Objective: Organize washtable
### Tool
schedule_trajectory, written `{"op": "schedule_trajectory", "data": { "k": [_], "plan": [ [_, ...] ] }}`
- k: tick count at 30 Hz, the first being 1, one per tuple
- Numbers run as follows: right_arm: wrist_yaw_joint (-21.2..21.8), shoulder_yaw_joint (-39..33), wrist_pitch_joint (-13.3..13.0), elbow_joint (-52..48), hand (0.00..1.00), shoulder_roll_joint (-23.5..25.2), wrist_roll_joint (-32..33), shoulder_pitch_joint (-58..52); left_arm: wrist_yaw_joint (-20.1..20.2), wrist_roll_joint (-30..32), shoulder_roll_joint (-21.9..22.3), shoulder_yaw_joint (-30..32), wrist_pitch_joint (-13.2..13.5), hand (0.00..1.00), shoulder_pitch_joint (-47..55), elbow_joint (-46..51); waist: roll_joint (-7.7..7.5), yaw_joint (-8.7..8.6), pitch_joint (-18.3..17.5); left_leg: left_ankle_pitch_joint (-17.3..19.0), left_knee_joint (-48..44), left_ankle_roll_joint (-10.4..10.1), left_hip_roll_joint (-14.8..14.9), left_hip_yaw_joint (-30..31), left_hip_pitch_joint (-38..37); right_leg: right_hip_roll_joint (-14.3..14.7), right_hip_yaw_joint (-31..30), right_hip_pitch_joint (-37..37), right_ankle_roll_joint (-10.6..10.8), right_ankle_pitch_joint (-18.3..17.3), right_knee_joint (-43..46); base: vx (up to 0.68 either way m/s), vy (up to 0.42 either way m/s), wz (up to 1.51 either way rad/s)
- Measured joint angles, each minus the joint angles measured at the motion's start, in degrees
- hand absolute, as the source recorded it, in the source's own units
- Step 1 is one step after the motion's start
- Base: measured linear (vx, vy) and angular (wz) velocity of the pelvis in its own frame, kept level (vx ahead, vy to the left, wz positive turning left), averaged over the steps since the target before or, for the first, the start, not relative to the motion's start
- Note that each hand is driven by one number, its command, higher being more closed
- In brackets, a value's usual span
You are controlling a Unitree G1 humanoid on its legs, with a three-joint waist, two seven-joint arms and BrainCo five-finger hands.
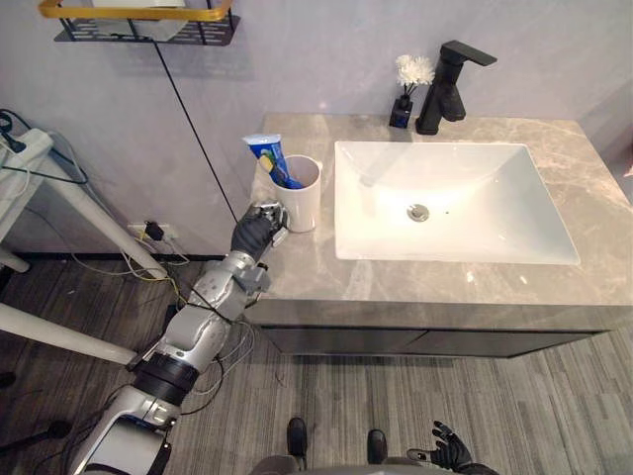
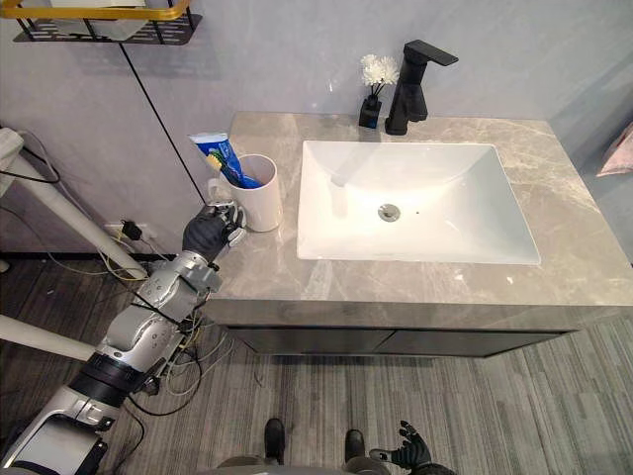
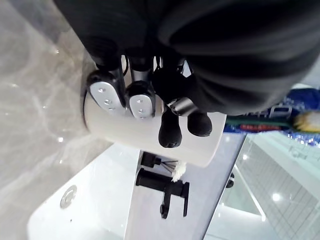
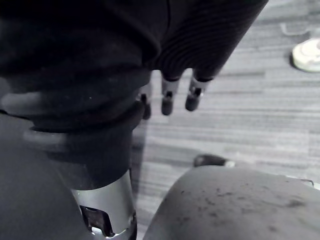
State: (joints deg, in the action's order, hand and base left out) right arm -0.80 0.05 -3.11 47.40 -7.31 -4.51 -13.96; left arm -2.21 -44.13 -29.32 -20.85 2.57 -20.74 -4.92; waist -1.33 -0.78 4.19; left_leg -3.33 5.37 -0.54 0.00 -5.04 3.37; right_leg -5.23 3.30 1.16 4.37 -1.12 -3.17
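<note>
Grey marble washtable (image 1: 593, 188) with inset white basin (image 1: 475, 188), black faucet (image 1: 445, 94), small flower vase (image 1: 402, 111), white cup (image 1: 302, 198) at left edge.

head eyes: downward, both on washtable (image 1: 445, 287) (slight offset) | wrists: very close

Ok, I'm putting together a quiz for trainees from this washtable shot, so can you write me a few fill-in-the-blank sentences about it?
1. The blue tube stands in the white ____.
2. The black faucet, with a small vase beside it, stands behind the ____.
3. The left hand grips the cup; the right hand hangs low over the ____.
Missing words: cup; sink; floor.
</note>
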Motion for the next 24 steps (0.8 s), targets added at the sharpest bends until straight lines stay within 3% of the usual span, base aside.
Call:
{"op": "schedule_trajectory", "data": {
  "k": [8,15,19,21,24],
  "plan": [
    [-0.03,0.28,0.29,2.14,0.00,-1.19,0.66,0.11,2.30,-1.17,-0.15,-4.98,-1.16,1.00,4.05,4.45,1.54,-0.07,-1.35,-0.01,0.01,0.01,0.05,0.03,-0.77,0.08,-0.06,-0.64,0.00,0.00,0.09,0.00,0.000,0.00],
    [-0.09,2.13,0.23,4.11,0.00,-1.84,1.79,0.86,3.36,-1.70,1.69,-7.94,-1.81,1.00,4.15,4.56,1.38,-0.34,-2.18,-0.01,0.02,0.02,0.03,0.09,-1.27,0.04,-0.05,-1.09,0.08,0.06,0.08,-0.02,0.001,0.00],
    [-0.04,2.25,0.27,4.98,0.00,-1.58,1.73,1.31,2.93,5.05,10.17,-3.93,-2.04,1.00,2.01,-6.06,0.85,-0.56,-2.49,-0.02,0.03,0.02,0.05,-0.02,-1.26,0.08,-0.16,-1.06,0.08,0.17,-0.01,0.00,-0.001,-0.01],
    [-0.04,2.27,0.40,5.04,0.00,-1.36,1.66,1.45,1.41,12.27,13.30,0.34,-1.43,1.00,-1.61,-12.22,0.51,-1.19,-2.49,-0.02,0.03,0.01,0.14,-0.16,-1.26,0.17,-0.27,-1.02,0.02,0.22,-0.06,0.00,-0.003,-0.02],
    [-0.02,2.21,0.97,5.05,0.00,-1.16,1.60,2.01,-0.63,16.60,13.43,1.94,-1.32,1.00,-3.73,-14.77,0.30,-1.83,-2.34,0.02,0.04,-0.01,0.23,-1.01,-1.25,0.23,-0.88,-0.84,-0.01,0.50,-0.45,0.00,-0.002,-0.11]
  ]
}}
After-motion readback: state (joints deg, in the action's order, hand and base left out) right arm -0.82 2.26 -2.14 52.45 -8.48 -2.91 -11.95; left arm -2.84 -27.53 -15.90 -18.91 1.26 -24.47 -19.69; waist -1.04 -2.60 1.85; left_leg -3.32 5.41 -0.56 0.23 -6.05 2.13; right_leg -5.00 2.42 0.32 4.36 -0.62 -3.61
